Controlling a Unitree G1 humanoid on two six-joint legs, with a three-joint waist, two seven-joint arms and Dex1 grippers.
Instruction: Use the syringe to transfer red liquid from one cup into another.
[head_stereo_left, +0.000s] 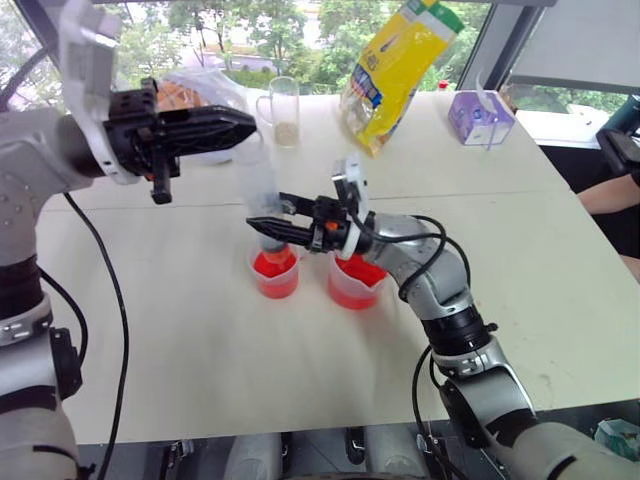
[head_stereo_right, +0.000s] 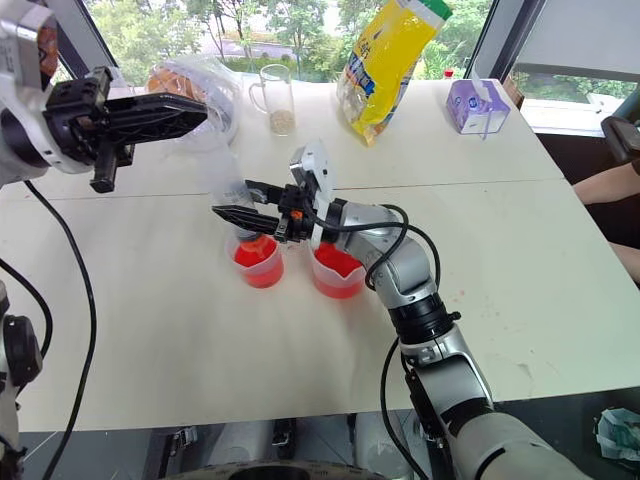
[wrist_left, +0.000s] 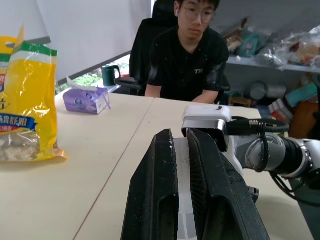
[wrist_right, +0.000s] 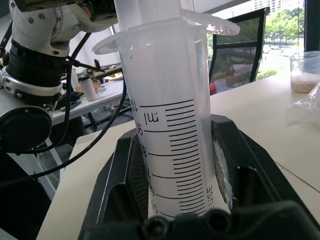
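Observation:
The clear syringe (head_stereo_left: 258, 185) stands upright with its tip at the mouth of the smaller cup (head_stereo_left: 276, 276), which holds red liquid (head_stereo_left: 274, 266). My right gripper (head_stereo_left: 262, 226) is shut on the upper barrel, whose printed marks (wrist_right: 170, 130) sit between its fingers; the barrel looks clear there. My left gripper (head_stereo_left: 245, 128) reaches in from the left and is shut on the plunger top (wrist_left: 182, 165). The wider spouted cup (head_stereo_left: 356, 284), also holding red liquid, stands just right of the smaller one, under my right wrist.
At the table's far side stand a glass mug (head_stereo_left: 283, 110), a yellow bag (head_stereo_left: 395, 65), a purple tissue box (head_stereo_left: 478, 117) and a crumpled plastic bag (head_stereo_left: 195, 90). A person (wrist_left: 192, 55) sits beyond the table, with an arm (head_stereo_left: 610, 190) at the right edge.

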